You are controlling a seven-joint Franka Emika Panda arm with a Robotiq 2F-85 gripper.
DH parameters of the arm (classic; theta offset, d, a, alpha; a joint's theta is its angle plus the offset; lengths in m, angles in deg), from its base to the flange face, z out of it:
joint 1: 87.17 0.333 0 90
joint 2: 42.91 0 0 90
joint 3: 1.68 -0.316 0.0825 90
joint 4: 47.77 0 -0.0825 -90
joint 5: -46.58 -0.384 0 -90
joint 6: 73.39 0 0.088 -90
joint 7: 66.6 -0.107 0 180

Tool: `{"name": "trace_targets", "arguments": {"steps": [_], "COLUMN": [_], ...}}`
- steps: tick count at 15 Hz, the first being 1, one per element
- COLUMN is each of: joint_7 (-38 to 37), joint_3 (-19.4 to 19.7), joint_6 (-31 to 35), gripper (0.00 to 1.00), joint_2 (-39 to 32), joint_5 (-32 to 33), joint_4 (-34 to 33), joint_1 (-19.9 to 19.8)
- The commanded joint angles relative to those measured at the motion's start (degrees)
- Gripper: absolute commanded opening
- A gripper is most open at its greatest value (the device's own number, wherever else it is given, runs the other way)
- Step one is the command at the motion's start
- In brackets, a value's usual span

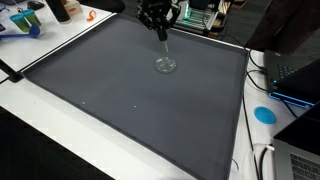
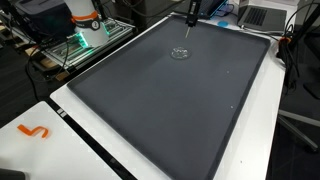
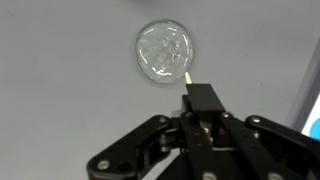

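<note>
**Finding.** The fingers (image 3: 204,100) were shut tight on a thin pale stick (image 3: 187,76), which pointed down at a clear round glass dish (image 3: 165,50). In both exterior views the dish (image 1: 165,65) (image 2: 181,53) lay on a dark grey mat (image 1: 110,90) covering the table (image 1: 40,115). The fingers hung directly above the dish, apart from it. In the wrist view the stick's tip sat at the dish's rim, not over its centre. Contact could not be confirmed.

**Assessment.** The step appeared to call for a small sideways correction toward the dish's centre. The stick should be kept upright and lowered slowly, since light glass would likely slide or tip under an off-centre push.
</note>
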Motion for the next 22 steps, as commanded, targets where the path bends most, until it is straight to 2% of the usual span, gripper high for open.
{"name": "trace_targets", "arguments": {"steps": [1,9,15,22], "joint_7": [-0.5,-8.1,-17.1,-25.9], "joint_3": [-0.2,-1.5,-2.1,-1.3], "joint_6": [-3.6,-4.5,-4.8,-5.5], "gripper": [0.03,0.03,0.03,0.03], "joint_2": [2.7,1.9,-1.8,-6.6], "joint_5": [1.3,9.9,20.1,28.9], "joint_4": [-1.1,-4.7,-6.6,-9.2], "joint_1": [0.9,5.3,9.3,12.6]}}
